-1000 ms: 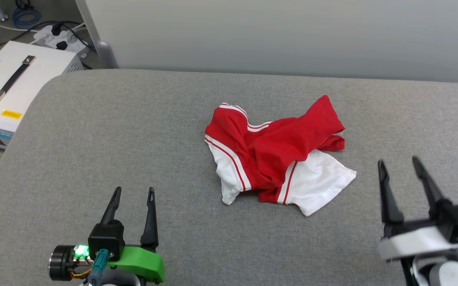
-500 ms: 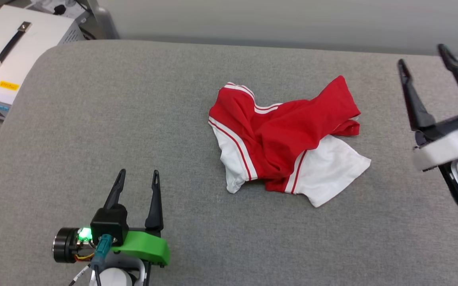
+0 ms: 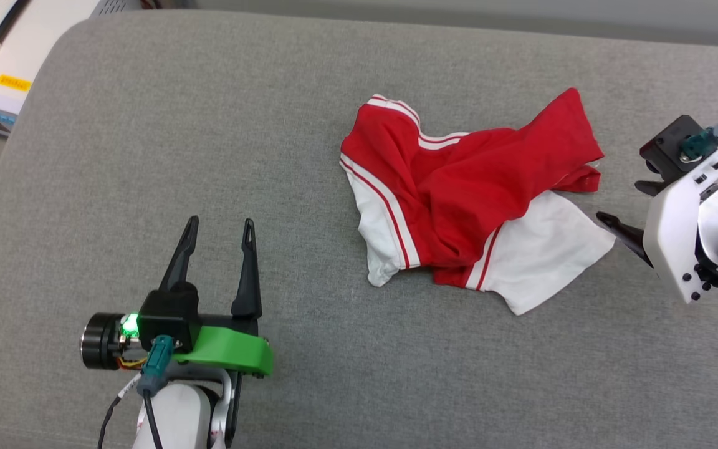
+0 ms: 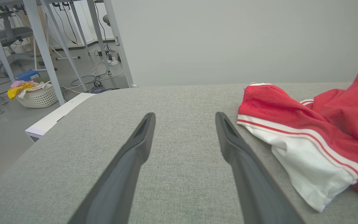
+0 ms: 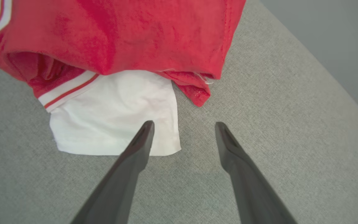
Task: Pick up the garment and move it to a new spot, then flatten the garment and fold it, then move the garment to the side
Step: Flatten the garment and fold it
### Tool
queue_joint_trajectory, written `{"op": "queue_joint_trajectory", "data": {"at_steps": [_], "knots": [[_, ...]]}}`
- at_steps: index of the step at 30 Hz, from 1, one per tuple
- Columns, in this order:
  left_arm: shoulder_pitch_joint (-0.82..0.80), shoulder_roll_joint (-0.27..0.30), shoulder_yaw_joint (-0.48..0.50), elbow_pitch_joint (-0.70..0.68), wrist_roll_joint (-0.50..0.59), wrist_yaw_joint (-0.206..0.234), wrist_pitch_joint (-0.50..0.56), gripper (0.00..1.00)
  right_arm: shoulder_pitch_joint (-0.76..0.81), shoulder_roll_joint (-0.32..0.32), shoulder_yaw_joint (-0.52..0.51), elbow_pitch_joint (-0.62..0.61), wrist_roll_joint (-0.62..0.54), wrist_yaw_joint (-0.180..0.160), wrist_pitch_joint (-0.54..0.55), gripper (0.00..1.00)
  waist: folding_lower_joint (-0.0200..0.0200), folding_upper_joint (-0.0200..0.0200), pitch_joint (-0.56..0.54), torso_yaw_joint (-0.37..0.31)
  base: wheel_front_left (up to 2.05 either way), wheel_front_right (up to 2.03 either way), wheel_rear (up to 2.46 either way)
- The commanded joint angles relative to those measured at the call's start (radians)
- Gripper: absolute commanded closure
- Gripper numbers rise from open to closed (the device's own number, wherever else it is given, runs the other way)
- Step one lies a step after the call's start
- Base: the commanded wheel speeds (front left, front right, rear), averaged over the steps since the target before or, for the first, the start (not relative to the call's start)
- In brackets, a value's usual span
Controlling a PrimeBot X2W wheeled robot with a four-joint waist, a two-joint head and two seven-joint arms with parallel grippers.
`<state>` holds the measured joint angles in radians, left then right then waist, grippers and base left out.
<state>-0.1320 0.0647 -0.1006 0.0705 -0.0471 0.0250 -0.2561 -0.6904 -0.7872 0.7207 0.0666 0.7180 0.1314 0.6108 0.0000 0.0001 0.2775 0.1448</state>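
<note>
The garment (image 3: 471, 199) is seen crumpled at the middle of the worktop (image 3: 209, 125), not yet lifted; all 3 steps are judged outstanding. The jaws of the left gripper (image 3: 220, 220) and the right gripper (image 5: 184, 123) are spread wide, empty.

My left gripper (image 3: 220, 223) hangs lower left, fingers spread. The garment (image 3: 465, 199) lies crumpled on the grey surface (image 3: 147, 125), right of centre. My right gripper (image 3: 618, 201), spread too, points at it from the right edge.
</note>
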Motion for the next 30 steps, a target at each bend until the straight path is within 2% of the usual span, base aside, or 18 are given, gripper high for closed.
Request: {"op": "queue_joint_trajectory", "data": {"at_steps": [1, 7, 14, 18, 19, 20, 25, 30], "knots": [[-0.024, -0.006, -0.001, -0.01, 0.006, -0.002, -0.006, 0.0, -0.032, -0.007, 0.024, 0.004, 0.027, -0.001, 0.036, 0.0, 0.0, -0.0001, 0.039, 0.017, 0.0, 0.0, 0.0], [-0.06, -0.011, -0.015, -0.033, -0.001, 0.002, -0.006, 0.0, -0.097, -0.011, 0.144, 0.073, 0.065, -0.001, 0.115, 0.0, 0.0, -0.0001, 0.103, 0.045, 0.0, 0.0, 0.0], [-0.081, -0.013, -0.024, -0.04, -0.009, 0.011, -0.006, 0.0, -0.095, 0.028, 0.287, 0.217, 0.084, -0.001, 0.08, 0.0, 0.0, -0.0001, 0.143, 0.07, 0.0, 0.0, 0.0], [-0.079, -0.014, -0.02, -0.037, -0.01, 0.016, -0.006, 0.0, -0.09, 0.048, 0.351, 0.252, 0.118, -0.001, 0.024, 0.0, 0.0, -0.0001, 0.137, 0.068, 0.0, 0.0, 0.0], [-0.077, -0.014, -0.019, -0.036, -0.009, 0.017, -0.006, 0.0, -0.093, 0.051, 0.363, 0.252, 0.122, -0.001, 0.005, 0.22, 0.0, -0.0001, 0.132, 0.065, 0.0, 0.0, 0.0], [-0.073, -0.014, -0.017, -0.033, -0.008, 0.017, -0.006, 0.0, -0.099, 0.054, 0.37, 0.253, 0.126, -0.001, -0.027, 1.0, 0.0, -0.0001, 0.124, 0.061, 0.0, 0.0, 0.0], [-0.054, -0.014, -0.016, -0.018, -0.002, 0.013, -0.006, 0.0, -0.118, 0.05, 0.371, 0.251, 0.155, -0.001, -0.167, 1.0, 0.0, -0.0001, 0.066, 0.039, 0.0, 0.0, 0.0], [-0.023, -0.014, -0.008, -0.007, 0.003, 0.011, -0.006, 0.0, -0.086, 0.003, 0.309, 0.21, 0.194, -0.001, -0.303, 1.0, 0.0, -0.0001, -0.001, 0.017, 0.0, 0.0, 0.0]]}}
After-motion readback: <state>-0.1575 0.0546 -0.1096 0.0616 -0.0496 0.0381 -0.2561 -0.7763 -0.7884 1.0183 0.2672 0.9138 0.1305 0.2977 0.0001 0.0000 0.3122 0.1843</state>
